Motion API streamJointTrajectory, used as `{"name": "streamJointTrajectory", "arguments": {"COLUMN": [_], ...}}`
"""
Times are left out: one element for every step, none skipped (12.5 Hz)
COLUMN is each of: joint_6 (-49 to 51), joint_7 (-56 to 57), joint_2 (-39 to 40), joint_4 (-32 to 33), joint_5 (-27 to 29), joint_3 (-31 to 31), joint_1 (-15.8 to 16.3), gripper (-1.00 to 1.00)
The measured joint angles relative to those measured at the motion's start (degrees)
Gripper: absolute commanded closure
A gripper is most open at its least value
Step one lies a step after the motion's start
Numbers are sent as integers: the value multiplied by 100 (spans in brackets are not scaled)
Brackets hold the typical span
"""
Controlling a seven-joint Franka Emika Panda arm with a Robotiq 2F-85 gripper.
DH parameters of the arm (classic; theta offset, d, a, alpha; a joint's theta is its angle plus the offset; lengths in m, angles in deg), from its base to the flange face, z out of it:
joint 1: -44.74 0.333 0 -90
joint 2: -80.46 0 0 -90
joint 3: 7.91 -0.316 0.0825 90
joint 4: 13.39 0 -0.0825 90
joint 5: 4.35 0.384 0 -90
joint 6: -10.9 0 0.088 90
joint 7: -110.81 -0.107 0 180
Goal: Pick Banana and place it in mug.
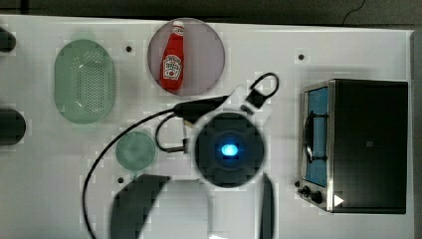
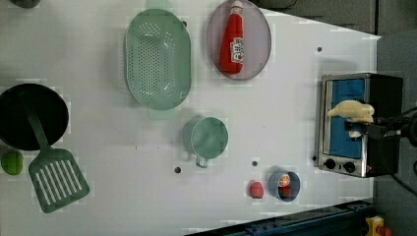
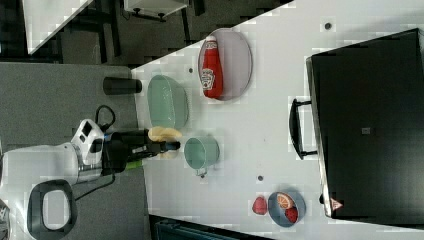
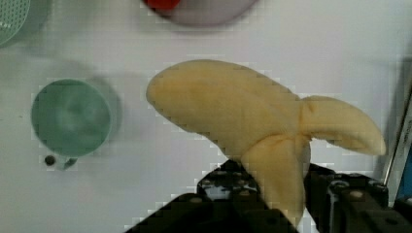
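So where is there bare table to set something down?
Bare table lies between the spatula and the mug, and between the mug and the toaster oven. It is crowded around the colander and ketchup plate.

— Item: your gripper (image 4: pixel 272 194). Condition?
— Black fingers (image 4: pixel 228 187) clamped on the banana (image 4: pixel 243 109), lifted off the table.
— Arm (image 3: pixel 55 162)?
— White, reaching in from the right view's left, wrist level.

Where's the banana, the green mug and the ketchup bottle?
banana (image 4: pixel 228 104), wrist view, middle of its body.
mug (image 2: pixel 209 137), left view, inside of the cup.
ketchup bottle (image 1: pixel 172 64), top view, its label.
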Motion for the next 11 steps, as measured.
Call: {"name": "streamJointTrajectory", "arguments": {"joint_6": [104,164,154,145,141,101,-13,-90,-155,-382,-676], "joint_7": [-207,-470,-694,-943,-1225,-1511,-1802,-2095,-2361,-2575,-2782], "joint_2": [22,87,126,143,160,232,333,446,561,711,921], "joint_4": [0,11,67,112,157,201,246,257,280,313,313], "joint_5": [-1,7,14,19,79,180,174,174,219,219,187], "joint_3": [-112,-292,-491,-711,-938,-1158,-1393,-1641,-1851,-1978,-2133], "joint_1": [61,76,86,109,114,131,165,192,240,353,424], "gripper": [37,37,37,37,37,37,37,37,37,37,37]}}
